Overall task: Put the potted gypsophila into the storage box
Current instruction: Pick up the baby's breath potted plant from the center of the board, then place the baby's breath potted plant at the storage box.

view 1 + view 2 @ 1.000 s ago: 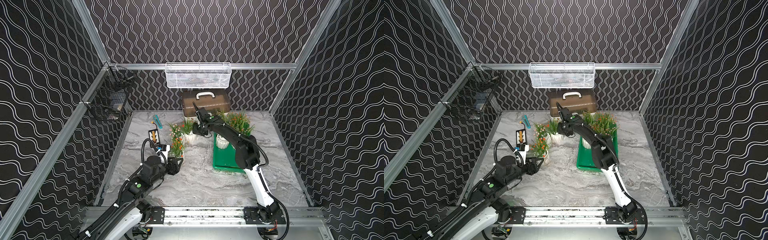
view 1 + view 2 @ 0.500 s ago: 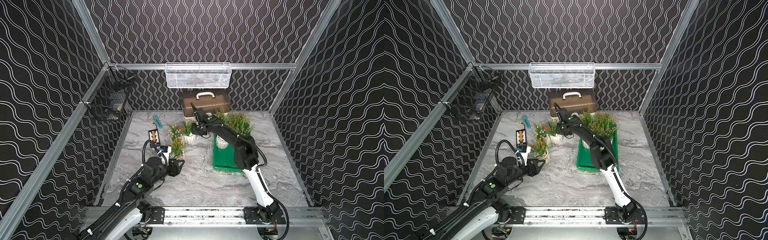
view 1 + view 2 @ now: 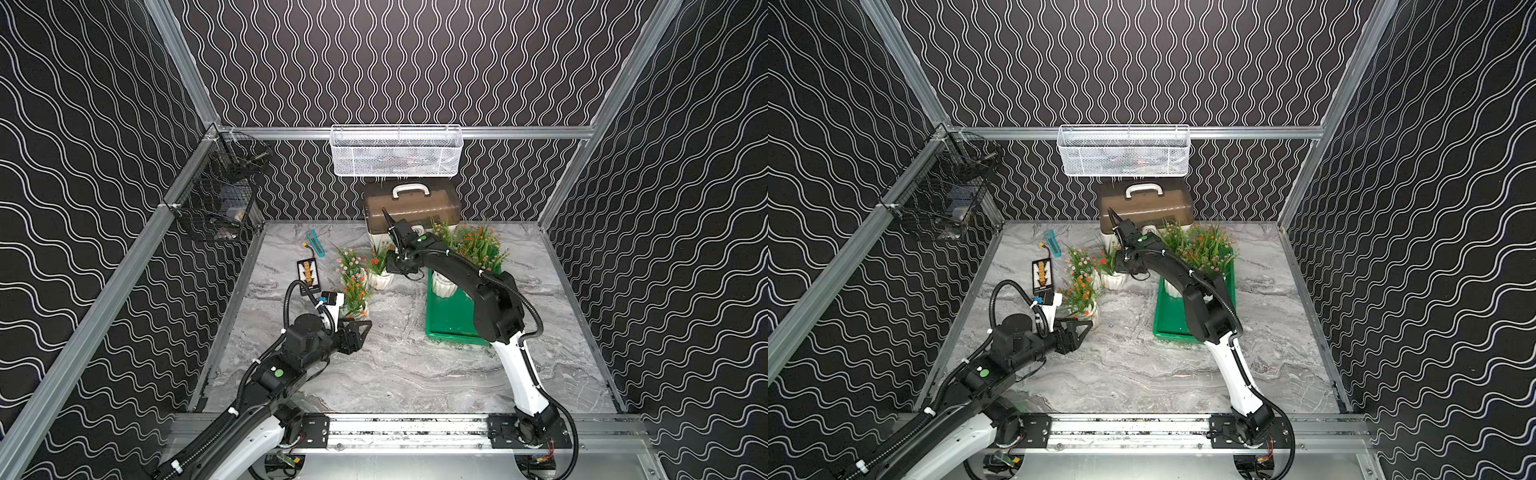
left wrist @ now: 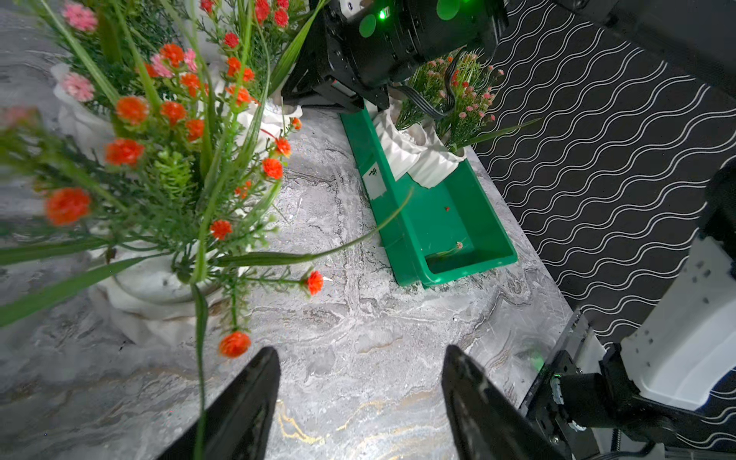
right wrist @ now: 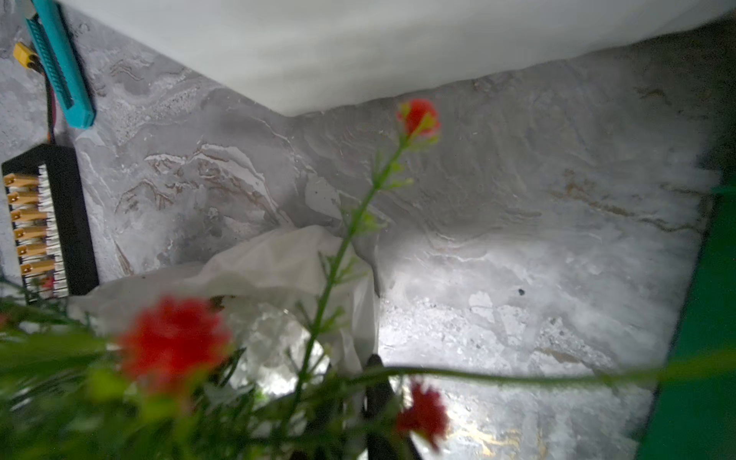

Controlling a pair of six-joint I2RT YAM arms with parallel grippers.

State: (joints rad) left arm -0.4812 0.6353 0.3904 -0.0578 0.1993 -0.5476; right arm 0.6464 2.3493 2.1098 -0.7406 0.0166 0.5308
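L jaws open, nothing btw them: wrist cam shows both fingers [image 4: 247,398] apart over the bare marble tabletop [image 4: 378,318]. The nearest potted gypsophila [image 4: 151,290], orange blooms, is just to 1 side and not touched. L arm [image 3: 291,357] sits low nr the tabletop's front-L.

R arm [image 3: 457,270] reaches over the far-L corner of the storage box [image 3: 446,322]. R jaws closed, buried in the greenery of the red-bloom pot [image 3: 381,279], which stands on the tabletop just outside the box. Wrist cam there is blurry: 1 dark finger [image 5: 376,382] beside the white pot [image 5: 278,259]. Can't tell if pot or stems are actually pinched.

3 pots on the tabletop L of the box, close together: pink [image 3: 351,264], red, orange [image 3: 356,297]. The others stand upright in the box's far end [image 3: 478,245], stems too crowded to count. A loose sprig [image 4: 452,249] lies in its near end.

White case w/ brown lid [image 3: 411,208] behind, white mesh basket [image 3: 397,151] on the rail above.
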